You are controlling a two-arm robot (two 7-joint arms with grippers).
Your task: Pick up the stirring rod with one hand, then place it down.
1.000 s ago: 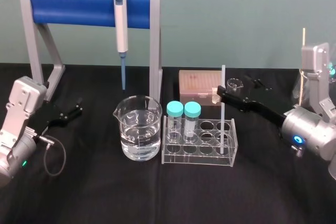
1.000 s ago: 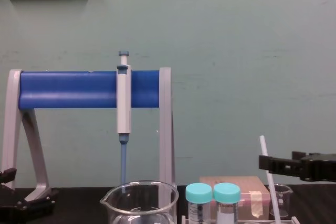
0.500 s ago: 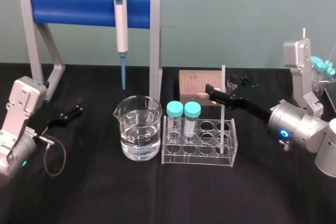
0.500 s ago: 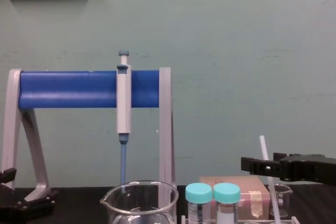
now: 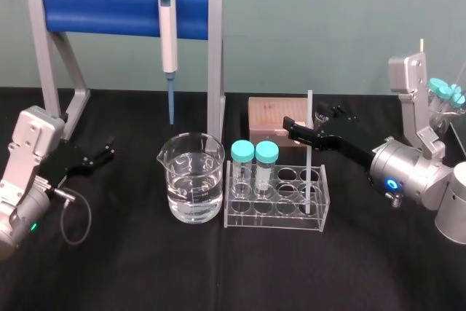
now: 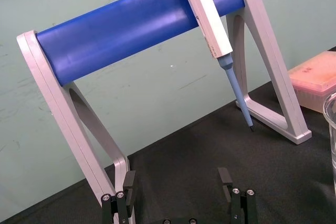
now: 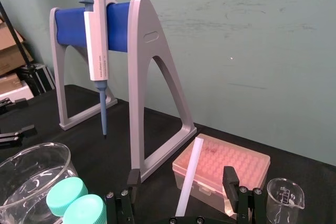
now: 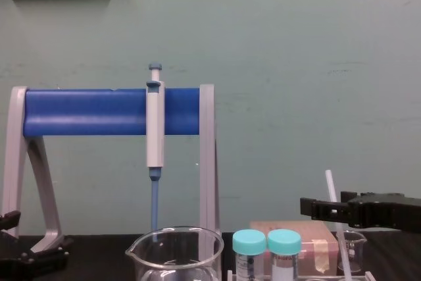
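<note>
Right end effector had slid left since earlier frame, fingers apart, straddling stirring rod, upright in clear rack at centre of worktop. Best closed squarely on upper shaft, then lifted straight. Left end effector idle, apart, left edge.

A pipette on blue stand, beaker, teal-capped tubes, perhaps tip box

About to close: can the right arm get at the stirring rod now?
Probably yes. The open right gripper straddles the stirring rod, upright in the tube rack, with nothing between fingers and rod. The left gripper is parked far left.
</note>
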